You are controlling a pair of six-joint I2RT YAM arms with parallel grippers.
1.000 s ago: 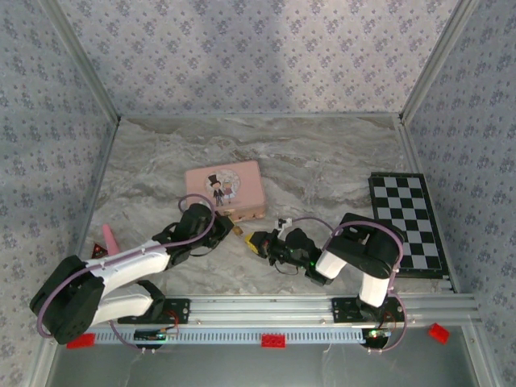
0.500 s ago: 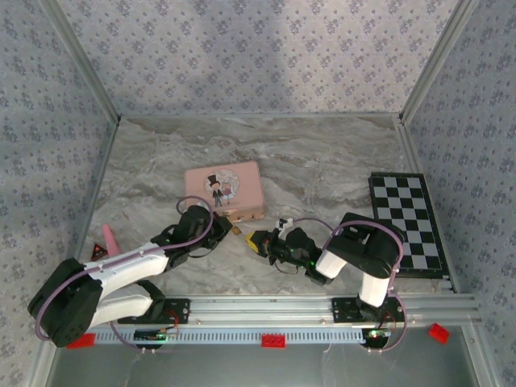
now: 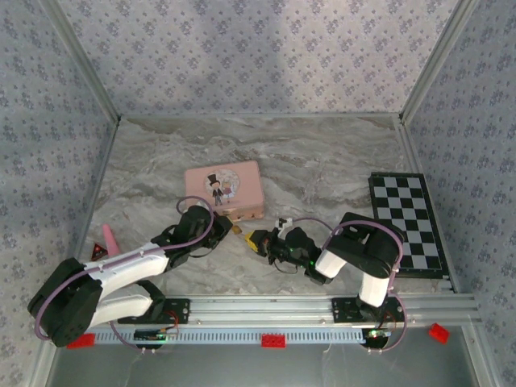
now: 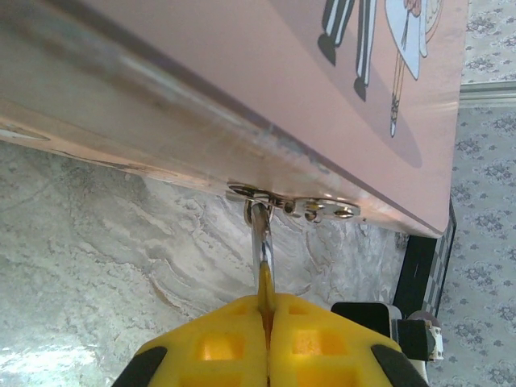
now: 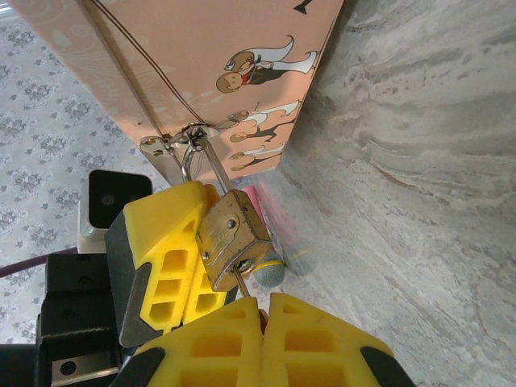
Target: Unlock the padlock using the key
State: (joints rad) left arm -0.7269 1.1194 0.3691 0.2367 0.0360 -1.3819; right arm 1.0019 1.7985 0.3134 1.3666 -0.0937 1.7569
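The brass padlock hangs by its silvery shackle from the clasp on the front of the pink box. My left gripper is shut on the padlock's shackle, a silvery sliver showing between its yellow fingers. The thin grey key has its tip in the keyhole on the padlock's underside. My right gripper is shut on the key's other end. In the top view the left gripper and the right gripper meet at the padlock, just in front of the box.
A pink cone-shaped piece lies at the left by the wall. A chessboard covers the right side. A small grey-blue ball with a yellow band sits behind the padlock. Red bricks lie below the rail.
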